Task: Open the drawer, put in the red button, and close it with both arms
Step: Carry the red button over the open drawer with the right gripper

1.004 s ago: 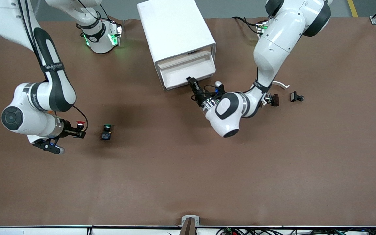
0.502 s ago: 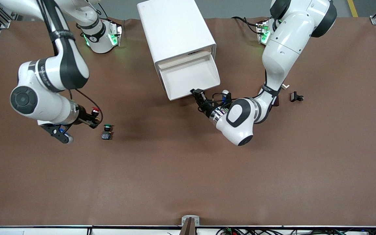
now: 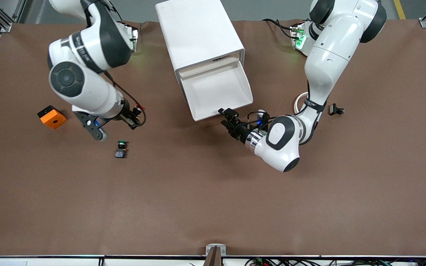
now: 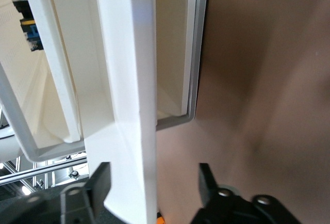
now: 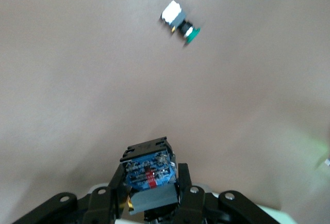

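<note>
The drawer [image 3: 216, 90] stands pulled out of the white cabinet [image 3: 198, 33], and its tray shows an orange-capped button inside. My left gripper [image 3: 227, 115] is at the drawer's front edge. In the left wrist view its fingers [image 4: 100, 182] are spread wide, with the drawer's front panel [image 4: 129, 105] between them. My right gripper [image 3: 135, 117] is shut on the red button [image 3: 138, 109] and holds it above the table, between the cabinet and the orange cube. In the right wrist view the button's blue base [image 5: 149, 172] sits between the closed fingers [image 5: 183, 185].
A green-capped button [image 3: 121, 149] stands on the table below my right gripper and shows in the right wrist view [image 5: 180, 24]. An orange cube [image 3: 51, 116] lies toward the right arm's end. A small black part [image 3: 335, 109] and a white ring [image 3: 298, 101] lie by the left arm.
My right arm has lifted the red button and carried it toward the cabinet, uncovering the orange cube. My left gripper has drawn the drawer farther out toward the front camera.
</note>
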### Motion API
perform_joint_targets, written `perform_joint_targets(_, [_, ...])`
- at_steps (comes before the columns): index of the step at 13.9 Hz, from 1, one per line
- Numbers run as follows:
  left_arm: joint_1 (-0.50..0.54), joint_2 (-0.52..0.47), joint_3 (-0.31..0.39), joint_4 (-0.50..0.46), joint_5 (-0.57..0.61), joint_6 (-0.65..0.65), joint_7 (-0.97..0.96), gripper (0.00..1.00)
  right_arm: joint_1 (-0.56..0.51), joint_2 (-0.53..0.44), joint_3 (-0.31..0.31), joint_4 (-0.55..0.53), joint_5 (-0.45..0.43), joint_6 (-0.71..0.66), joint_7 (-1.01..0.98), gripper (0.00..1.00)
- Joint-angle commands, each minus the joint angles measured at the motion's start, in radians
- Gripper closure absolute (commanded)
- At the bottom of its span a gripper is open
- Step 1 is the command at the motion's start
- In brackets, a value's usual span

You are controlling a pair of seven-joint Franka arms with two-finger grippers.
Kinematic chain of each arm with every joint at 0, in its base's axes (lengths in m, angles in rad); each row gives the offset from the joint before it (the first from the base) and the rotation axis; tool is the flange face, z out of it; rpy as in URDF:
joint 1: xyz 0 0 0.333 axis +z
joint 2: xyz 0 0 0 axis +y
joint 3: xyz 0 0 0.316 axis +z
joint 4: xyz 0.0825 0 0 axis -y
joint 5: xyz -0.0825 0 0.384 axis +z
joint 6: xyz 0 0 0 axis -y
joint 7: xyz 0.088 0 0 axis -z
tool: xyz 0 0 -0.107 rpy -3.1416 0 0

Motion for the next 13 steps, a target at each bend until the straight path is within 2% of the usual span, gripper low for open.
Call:
perform_joint_targets(1, [0.04, -0.041, 0.007, 0.026, 0.02, -0.001, 0.004, 0.0, 0.103, 0.002, -0.011, 0.04, 0.009, -0.02, 0.193, 1.0])
perform_joint_targets(4, [0.099, -0.048, 0.004, 0.08, 0.099, -0.009, 0.07, 0.0, 0.212, 0.023, -0.013, 0.066, 0.009, -0.008, 0.397, 1.0])
perform_joint_targets(8, [0.146, -0.119, 0.004, 0.088, 0.371, -0.006, 0.272, 0.0, 0.324, 0.122, -0.013, 0.126, 0.003, 0.028, 0.68, 1.0])
perform_joint_targets(13, [0.221, -0.191, 0.007, 0.086, 0.711, 0.015, 0.418, 0.0, 0.424, 0.2, -0.014, 0.133, 0.0, 0.166, 0.948, 1.0])
